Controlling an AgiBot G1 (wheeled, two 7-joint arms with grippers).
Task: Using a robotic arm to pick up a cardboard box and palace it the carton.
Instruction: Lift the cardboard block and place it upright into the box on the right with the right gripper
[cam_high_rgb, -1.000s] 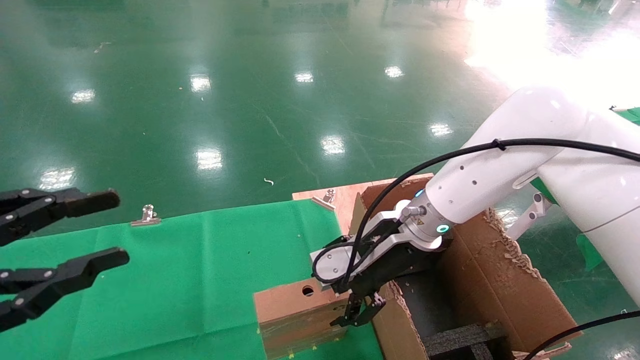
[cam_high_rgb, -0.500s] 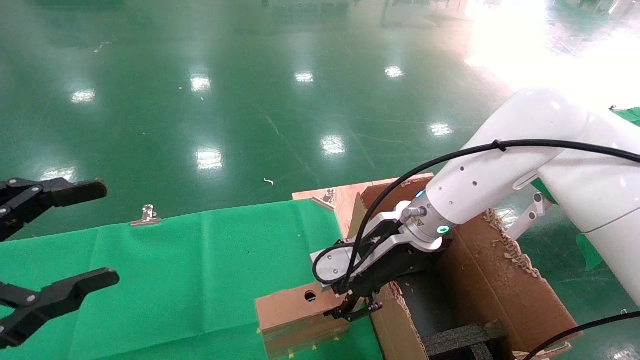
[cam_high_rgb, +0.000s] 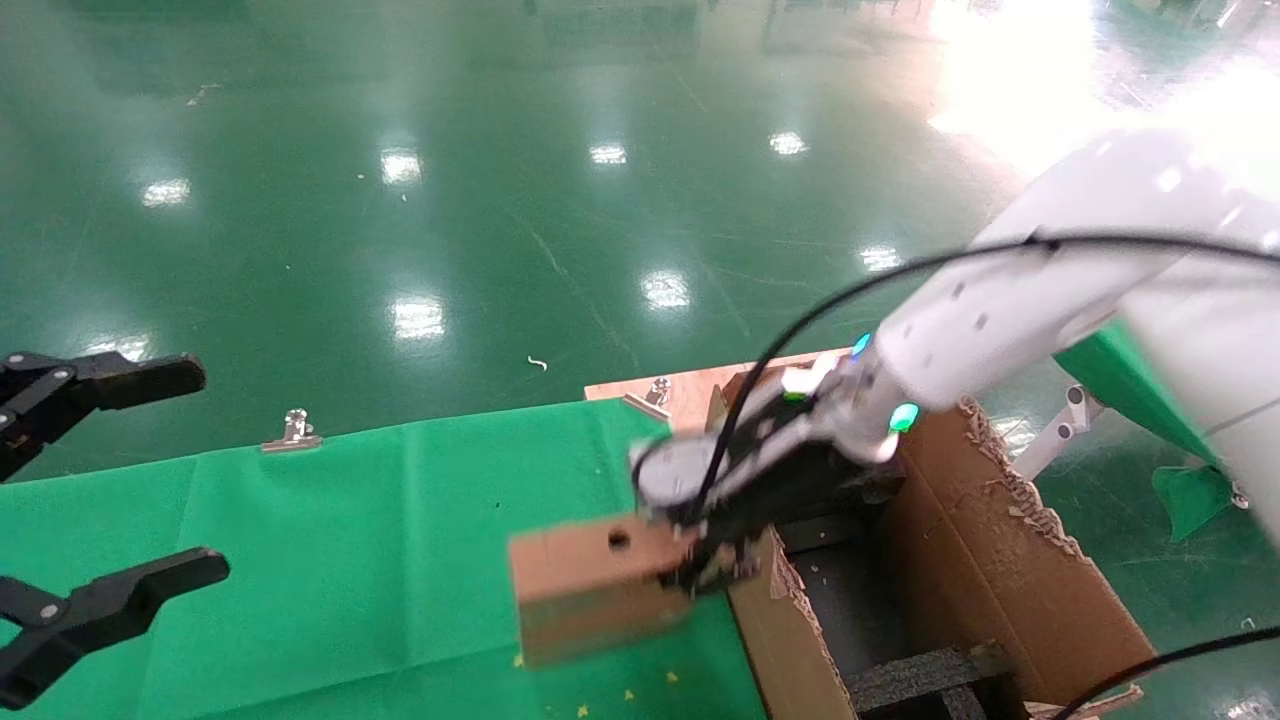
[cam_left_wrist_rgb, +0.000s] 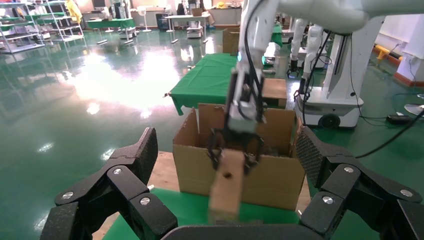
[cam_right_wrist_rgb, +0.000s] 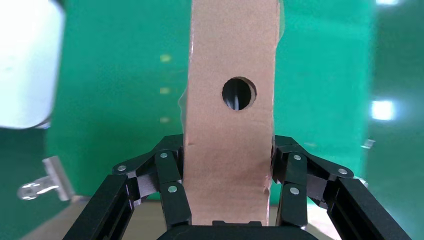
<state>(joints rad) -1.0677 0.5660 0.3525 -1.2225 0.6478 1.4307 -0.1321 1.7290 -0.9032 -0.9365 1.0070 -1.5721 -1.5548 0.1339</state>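
Note:
The small brown cardboard box (cam_high_rgb: 590, 585) with a round hole hangs lifted above the green cloth, held at its right end by my right gripper (cam_high_rgb: 712, 566), which is shut on it. In the right wrist view the box (cam_right_wrist_rgb: 230, 115) sits between the fingers (cam_right_wrist_rgb: 170, 192). The white robotic arm (cam_high_rgb: 1010, 310) reaches over the big carton (cam_high_rgb: 1000, 570), which stands just right of the box and holds black foam (cam_high_rgb: 925, 675). In the left wrist view the box (cam_left_wrist_rgb: 227, 182) hangs before the carton (cam_left_wrist_rgb: 270, 175). My left gripper (cam_high_rgb: 110, 480) is open at the far left.
A green cloth (cam_high_rgb: 350, 540) covers the table, fixed by metal clips (cam_high_rgb: 292, 432) at the far edge. A bare wooden board corner (cam_high_rgb: 690, 395) shows behind the carton. The shiny green floor (cam_high_rgb: 500, 200) lies beyond.
My right gripper has closed on the box's right end and lifted it off the cloth. The right arm has risen. The left gripper drifted slightly left.

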